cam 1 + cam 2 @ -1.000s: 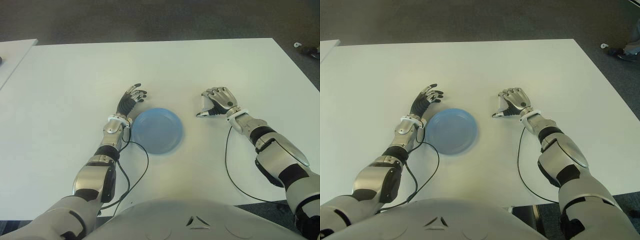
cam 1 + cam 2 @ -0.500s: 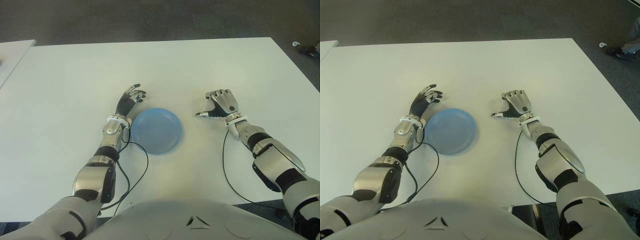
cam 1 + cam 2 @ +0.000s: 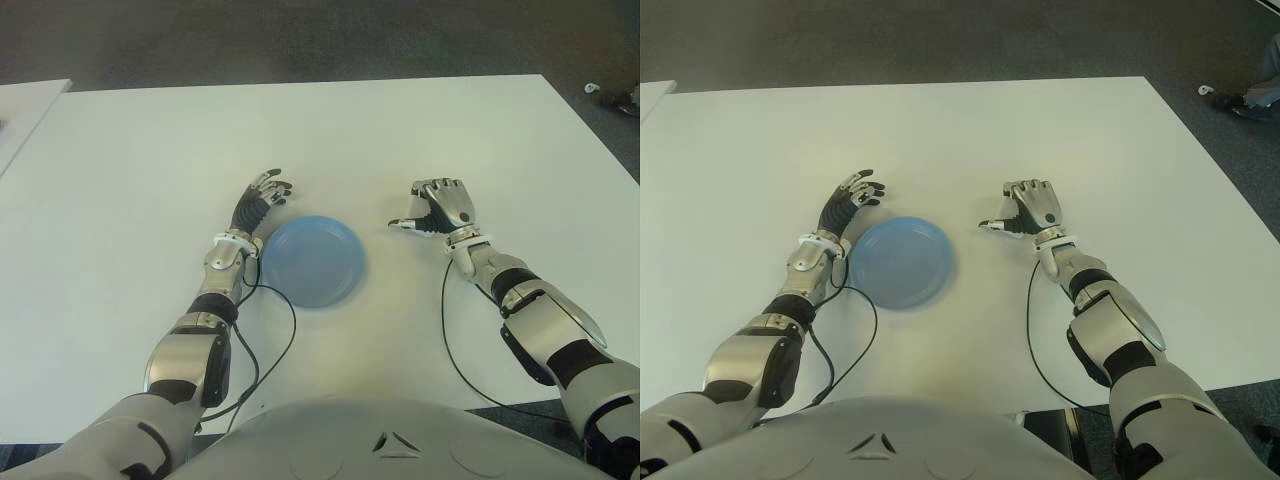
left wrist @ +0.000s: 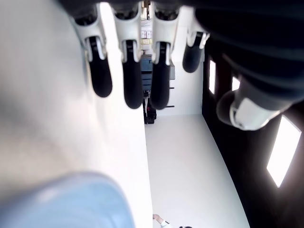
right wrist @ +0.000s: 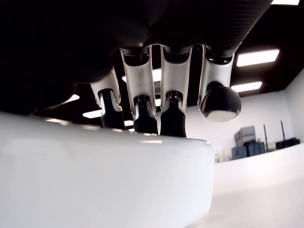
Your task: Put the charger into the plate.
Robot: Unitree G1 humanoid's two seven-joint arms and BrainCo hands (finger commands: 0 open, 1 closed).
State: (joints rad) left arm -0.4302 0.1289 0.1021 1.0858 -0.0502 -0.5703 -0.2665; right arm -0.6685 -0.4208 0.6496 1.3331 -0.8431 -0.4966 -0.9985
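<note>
An empty blue plate (image 3: 312, 260) lies mid-table. To its right my right hand (image 3: 422, 212) is curled, thumb tip pointing toward the plate about a hand's width from its rim. In the right wrist view its fingers (image 5: 142, 111) clamp over a white rounded block, the charger (image 5: 104, 180); in the eye views the hand hides it. My left hand (image 3: 262, 198) shows just left of the plate's far rim, fingers spread and holding nothing. The left wrist view has the plate's blue edge (image 4: 71, 204) below those fingers (image 4: 133, 80).
Thin black cables (image 3: 285, 320) trail from both wrists across the white table (image 3: 400, 130) toward my body. A second white table (image 3: 25, 105) stands at the far left. Dark floor lies beyond the far edge, with a shoe (image 3: 1230, 100) at the upper right.
My right hand has turned slightly and its thumb tip has edged a little toward the plate, while the forearm swung nearer my body. The left hand and the plate have not moved.
</note>
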